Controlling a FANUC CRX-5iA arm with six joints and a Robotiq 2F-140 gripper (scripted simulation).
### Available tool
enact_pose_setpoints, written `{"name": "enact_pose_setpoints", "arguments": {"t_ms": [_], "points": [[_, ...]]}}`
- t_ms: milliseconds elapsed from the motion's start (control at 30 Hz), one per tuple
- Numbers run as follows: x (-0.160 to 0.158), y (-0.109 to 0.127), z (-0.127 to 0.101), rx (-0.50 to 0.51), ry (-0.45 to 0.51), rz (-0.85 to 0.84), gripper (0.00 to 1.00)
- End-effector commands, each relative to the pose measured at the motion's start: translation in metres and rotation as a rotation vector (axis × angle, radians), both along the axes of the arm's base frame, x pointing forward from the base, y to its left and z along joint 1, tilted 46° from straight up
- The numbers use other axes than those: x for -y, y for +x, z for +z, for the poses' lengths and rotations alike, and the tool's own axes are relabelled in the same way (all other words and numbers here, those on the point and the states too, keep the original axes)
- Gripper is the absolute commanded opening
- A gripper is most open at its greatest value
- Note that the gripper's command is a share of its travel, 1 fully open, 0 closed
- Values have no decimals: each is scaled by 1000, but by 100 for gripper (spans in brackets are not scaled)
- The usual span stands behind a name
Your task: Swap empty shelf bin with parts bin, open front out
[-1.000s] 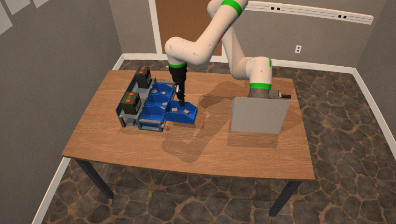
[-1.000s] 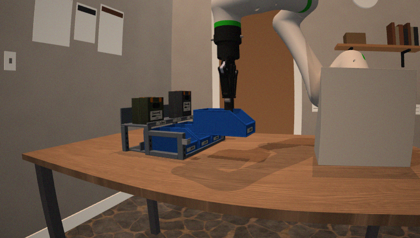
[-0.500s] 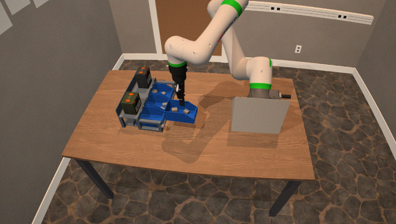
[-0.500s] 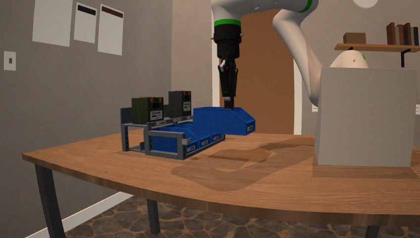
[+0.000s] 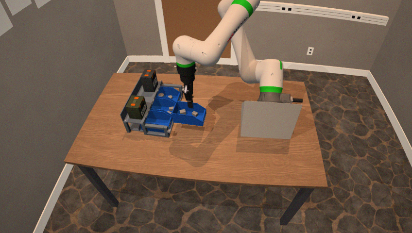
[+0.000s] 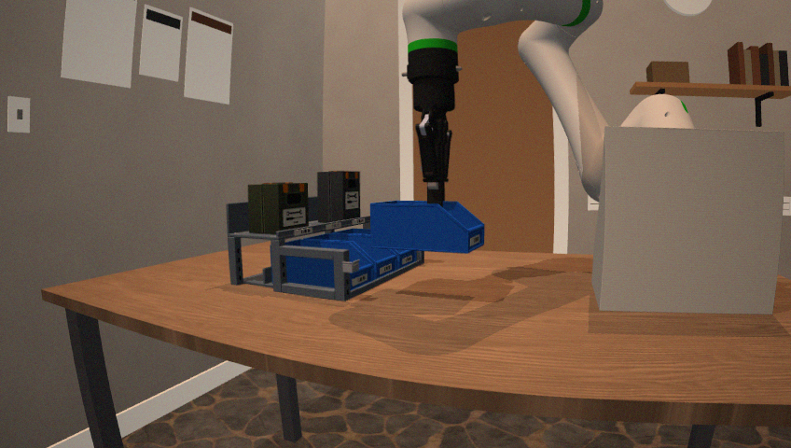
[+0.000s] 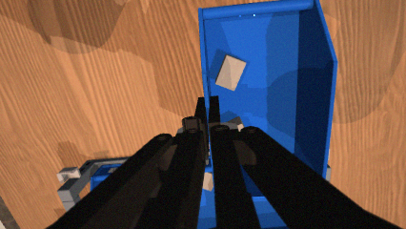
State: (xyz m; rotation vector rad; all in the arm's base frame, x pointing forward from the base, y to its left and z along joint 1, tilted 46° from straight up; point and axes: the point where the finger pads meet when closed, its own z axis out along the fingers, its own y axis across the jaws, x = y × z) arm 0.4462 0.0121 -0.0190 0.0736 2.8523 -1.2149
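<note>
My gripper point(image 6: 436, 197) is pinched shut on the side wall of the bin with parts point(image 6: 422, 227). It hangs above the tabletop point(image 6: 499, 343), just by the shelf point(image 6: 311, 251). The empty bin point(image 5: 157, 118) looks not yet taken out. Most work is left.

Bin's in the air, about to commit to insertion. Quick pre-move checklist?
1. Grip: gripper shut on the side wall of the bin with the parts, bin off the table. Ok.
2. Parts inside the bin. Ok.
3. Open front facing away from the shelf. Ok.
4. Slot free: the empty bin sits on the shelf. Not ok.
5. Clearance under the upper board. Cannot tell.
</note>
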Motion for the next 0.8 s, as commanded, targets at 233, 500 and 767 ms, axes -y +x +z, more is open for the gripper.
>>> {"name": "enact_pose_setpoints", "arguments": {"t_ms": [233, 500, 767], "points": [[53, -8, 57, -15, 1, 18, 10], [76, -12, 81, -23, 0, 24, 10], [79, -12, 83, -23, 0, 25, 10]]}}
